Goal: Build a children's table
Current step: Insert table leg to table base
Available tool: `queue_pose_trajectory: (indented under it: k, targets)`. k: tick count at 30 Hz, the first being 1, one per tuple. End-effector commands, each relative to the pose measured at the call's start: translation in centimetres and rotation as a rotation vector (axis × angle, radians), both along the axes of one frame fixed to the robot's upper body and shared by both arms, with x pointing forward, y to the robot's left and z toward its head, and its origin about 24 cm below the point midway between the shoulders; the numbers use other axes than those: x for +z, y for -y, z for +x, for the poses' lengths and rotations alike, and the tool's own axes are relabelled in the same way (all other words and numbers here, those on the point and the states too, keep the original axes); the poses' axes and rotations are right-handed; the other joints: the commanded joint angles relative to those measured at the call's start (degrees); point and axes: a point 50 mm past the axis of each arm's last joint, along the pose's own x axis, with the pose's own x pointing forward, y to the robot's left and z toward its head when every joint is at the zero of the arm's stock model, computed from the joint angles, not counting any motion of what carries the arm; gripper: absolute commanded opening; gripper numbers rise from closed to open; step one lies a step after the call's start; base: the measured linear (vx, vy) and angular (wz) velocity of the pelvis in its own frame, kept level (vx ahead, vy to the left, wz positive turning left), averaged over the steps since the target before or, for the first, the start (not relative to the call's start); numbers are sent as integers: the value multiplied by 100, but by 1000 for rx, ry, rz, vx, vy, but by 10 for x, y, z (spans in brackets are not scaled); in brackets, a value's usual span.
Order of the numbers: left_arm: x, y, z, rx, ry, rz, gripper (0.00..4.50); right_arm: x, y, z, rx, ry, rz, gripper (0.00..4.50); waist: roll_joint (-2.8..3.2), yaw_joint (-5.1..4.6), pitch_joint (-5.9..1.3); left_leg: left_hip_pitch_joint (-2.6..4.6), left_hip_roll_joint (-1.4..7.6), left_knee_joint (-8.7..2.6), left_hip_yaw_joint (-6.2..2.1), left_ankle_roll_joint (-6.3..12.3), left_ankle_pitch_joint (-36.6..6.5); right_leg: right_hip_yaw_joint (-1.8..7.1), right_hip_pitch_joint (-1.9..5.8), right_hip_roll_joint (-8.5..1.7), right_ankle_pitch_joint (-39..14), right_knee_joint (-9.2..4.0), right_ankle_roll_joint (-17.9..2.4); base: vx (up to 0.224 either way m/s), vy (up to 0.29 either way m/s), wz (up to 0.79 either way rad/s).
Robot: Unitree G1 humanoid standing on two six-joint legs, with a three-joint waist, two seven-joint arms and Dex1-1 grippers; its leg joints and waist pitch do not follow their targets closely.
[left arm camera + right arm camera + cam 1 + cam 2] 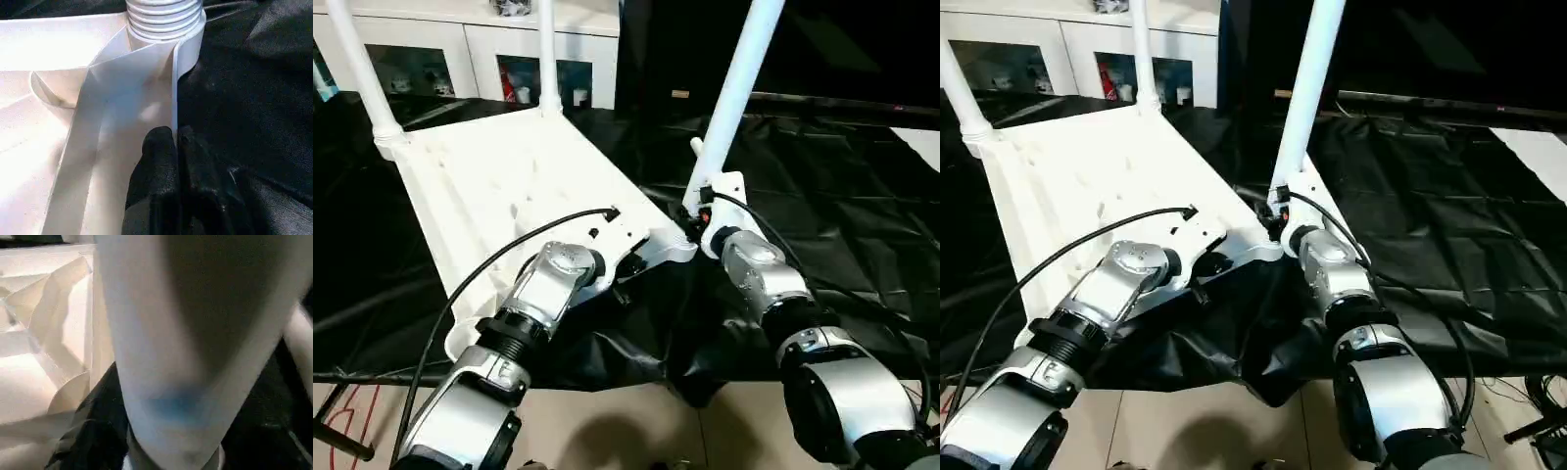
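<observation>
The white table top [509, 176] lies underside up on black cloth. Two white legs [357, 69] [548, 59] stand in its far corners. A third leg [734, 98] leans up from the near right corner socket, and its threaded end [164, 19] sits in that socket. My left gripper [175, 142] is shut on the top's thin rim just short of that corner, also seen from above [628, 266]. My right gripper [697, 220] is shut on the third leg close to its base. Up close, the leg tube [161, 333] hides most of the right fingers.
A black cloth [822, 176] covers the work surface and hangs over its near edge. A white cabinet with glass doors [460, 49] stands behind the table top. Pale floor [607, 421] shows below, with red cable [352, 421] at the lower left.
</observation>
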Motion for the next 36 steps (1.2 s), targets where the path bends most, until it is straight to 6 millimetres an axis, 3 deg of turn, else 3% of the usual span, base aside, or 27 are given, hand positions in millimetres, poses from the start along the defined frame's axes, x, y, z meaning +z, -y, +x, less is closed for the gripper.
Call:
queue_pose_trajectory:
  k: [1, 3, 6, 12, 18, 21, 24, 27, 31, 36]
  targets:
    - [37, 20, 6, -54, 153, -71, 0, -34, -20, -20, 93, -169, 22, 281, 83, -30, -318, 157, 233, -483, -217, -189, -3405, 140, 104, -417, -3134, -555, -672, 0, 0, 0]
    - [38, 19, 6, -58, 156, -74, 0, -30, -20, -18, 104, -148, 31, 302, 116, -22, -331, 139, 251, -508, -190, -172, -3258, 165, 117, -421, -2634, -519, -873, 0, 0, 0]
    - [39, 18, 5, -72, 164, -77, 0, -25, -20, -16, 111, -125, 40, 326, 90, 1, -326, 153, 231, -485, -152, -127, -3141, 174, 104, -437, -2618, -524, -943, 0, 0, 0]
    - [42, 13, 1, -139, 177, -97, 0, -12, -16, -12, 170, -53, 47, 383, 87, 41, -368, 73, 250, -495, -117, -10, -2445, 200, 201, -452, -2114, -445, -1087, 0, 0, 0]
    - [42, 3, -6, -228, 160, -132, 0, 5, -4, -15, 317, 62, 9, 383, 86, 124, -423, 68, 269, -458, -57, 139, -1825, 214, 223, -414, -1388, -355, -1292, 0, 0, 0]
    - [43, -2, -9, -271, 151, -155, 0, 10, 4, -20, 390, 91, -8, 383, 92, 224, -452, 63, 268, -408, -13, 293, -1294, 229, 226, -396, -739, -269, -1441, 36, -20, 5]
    - [42, -9, -12, -325, 142, -163, 0, 14, 13, -27, 455, 103, -29, 383, 75, 302, -468, 20, 247, -366, -3, 470, -791, 230, 285, -382, -63, -154, -1567, 17, -9, 1]
    - [41, -15, -16, -371, 114, -188, 0, 16, 20, -33, 516, 101, -49, 383, 83, 356, -460, 40, 264, -369, -1, 475, -829, 230, 290, -396, -130, -147, -1575, 0, 0, 0]
    - [41, -26, -24, -504, 84, -180, 0, 18, 29, -45, 643, 76, -66, 383, 105, 391, -432, 57, 277, -393, 2, 322, -1119, 223, 286, -388, -694, -207, -1446, 0, 0, 0]
    - [42, -37, -28, -578, 47, -162, 0, 19, 32, -52, 725, 47, -89, 383, 122, 495, -416, 145, 323, -390, 69, 126, -1328, 224, 210, -378, -1015, -225, -1378, 0, 0, 0]
